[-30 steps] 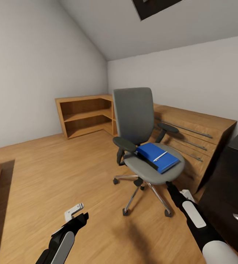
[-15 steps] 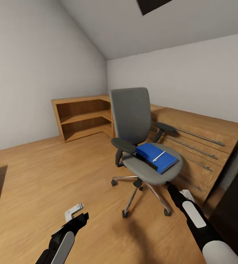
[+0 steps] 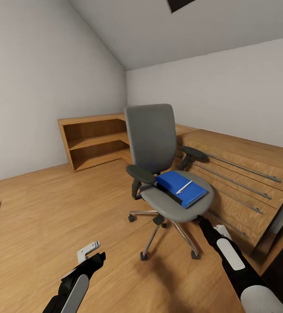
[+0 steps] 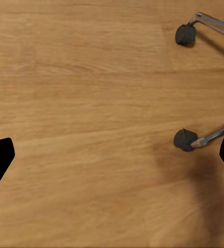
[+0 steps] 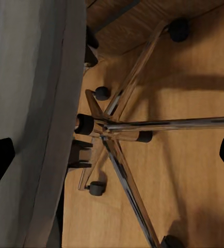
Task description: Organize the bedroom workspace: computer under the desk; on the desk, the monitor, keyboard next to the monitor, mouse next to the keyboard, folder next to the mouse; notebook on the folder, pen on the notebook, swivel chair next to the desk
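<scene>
While both arms hang low at the near edge of my head view, I see the left gripper over bare wood floor, its pale fingers parted with nothing between them. My left wrist camera agrees: the two dark fingertips sit at opposite edges of that picture, wide apart, with only floorboards and two chair castors beyond them. The right gripper points at the front rim of the seat, just below it; in the head view I cannot make out its fingers, but my right wrist camera shows both fingertips spread far apart and holding nothing, looking past the grey seat edge down onto the chrome five-star base.

Just past my right arm stands the swivel chair, upright on the floor, backrest toward the corner. On its seat lies the folder, bright blue and flat, slightly skewed. A dark flat thing peeks out at the folder's near-left edge; I take it for the notebook, though I cannot tell whether it lies on or under the folder. The pen rests on top of the folder.

Beside the chair to my right runs a light-wood drawer chest with long metal handles. Farther back, in the corner under the sloped wall, stands an open wooden shelf unit.
</scene>
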`<state>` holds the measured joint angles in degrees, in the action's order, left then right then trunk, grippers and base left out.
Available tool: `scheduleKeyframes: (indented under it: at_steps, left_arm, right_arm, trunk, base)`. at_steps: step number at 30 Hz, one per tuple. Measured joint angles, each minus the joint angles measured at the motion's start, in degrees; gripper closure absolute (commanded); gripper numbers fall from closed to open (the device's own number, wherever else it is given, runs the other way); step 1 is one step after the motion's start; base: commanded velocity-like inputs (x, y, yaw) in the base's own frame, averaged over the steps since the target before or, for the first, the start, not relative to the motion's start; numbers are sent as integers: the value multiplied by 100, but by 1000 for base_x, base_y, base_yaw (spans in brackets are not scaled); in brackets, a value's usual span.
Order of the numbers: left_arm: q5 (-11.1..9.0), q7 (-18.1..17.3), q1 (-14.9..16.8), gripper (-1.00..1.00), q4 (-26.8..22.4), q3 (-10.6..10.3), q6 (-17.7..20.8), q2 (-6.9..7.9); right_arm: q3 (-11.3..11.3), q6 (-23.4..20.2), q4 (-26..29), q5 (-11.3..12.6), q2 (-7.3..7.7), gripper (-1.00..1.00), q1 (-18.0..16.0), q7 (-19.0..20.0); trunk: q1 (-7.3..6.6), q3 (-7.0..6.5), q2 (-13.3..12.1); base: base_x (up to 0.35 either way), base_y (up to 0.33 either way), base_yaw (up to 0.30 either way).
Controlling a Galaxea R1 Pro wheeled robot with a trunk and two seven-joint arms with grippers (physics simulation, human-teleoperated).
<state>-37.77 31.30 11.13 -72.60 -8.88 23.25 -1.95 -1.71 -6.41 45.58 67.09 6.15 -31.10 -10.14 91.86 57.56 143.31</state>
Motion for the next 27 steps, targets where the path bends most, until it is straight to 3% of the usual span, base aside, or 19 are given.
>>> scheduleKeyframes:
  at_steps: [9,27]
  left_arm:
    - [1,6,0,-100,0,-1,-5,0]
    - [9,6,0,-100,0,6,-5,3]
  right_arm:
    - [-1,0,-8,0,0,-100,0,0]
    - [2,0,-15,-2,0,-100,0,0]
  trunk:
    - [2,0,0]
    - [4,0,0]
  base:
    - [-66,0,0]
    - [-321,0,0]
